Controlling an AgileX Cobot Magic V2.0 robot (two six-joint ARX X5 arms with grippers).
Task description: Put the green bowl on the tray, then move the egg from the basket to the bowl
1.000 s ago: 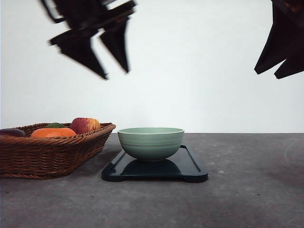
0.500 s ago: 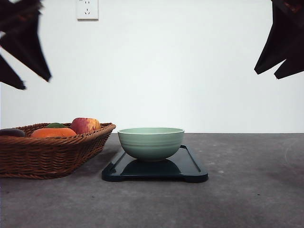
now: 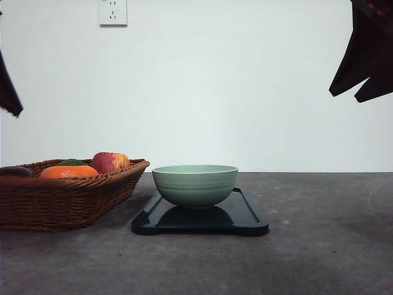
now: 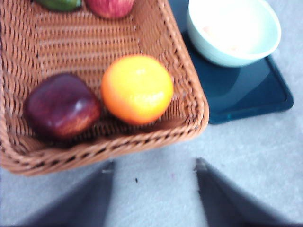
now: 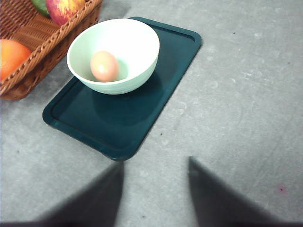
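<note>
The green bowl [image 3: 195, 184] stands on the dark tray [image 3: 245, 216], midway between its left and right ends. Inside the green bowl [image 5: 116, 54] lies the brownish egg [image 5: 104, 65], resting on the bottom. The tray [image 5: 128, 118] sits just right of the wicker basket [image 3: 61, 196]. My left gripper [image 4: 154, 189] hangs open and empty high over the table beside the basket [image 4: 156, 127] rim. Its tip shows at the left edge of the front view [image 3: 9, 92]. My right gripper [image 5: 154, 187] is open and empty, high at the right [image 3: 363, 67], over bare table near the tray.
In the basket lie an orange [image 4: 137, 89], a dark red-purple fruit [image 4: 61, 105], a red-yellow apple [image 3: 110, 161] and a green fruit [image 3: 72, 162]. A wall socket [image 3: 113, 12] is on the white wall. Grey table [image 3: 319, 246] extends right of the tray.
My left arm has swung left and away from above the bowl, now almost out of the front view. The right arm, bowl and tray have not moved.
</note>
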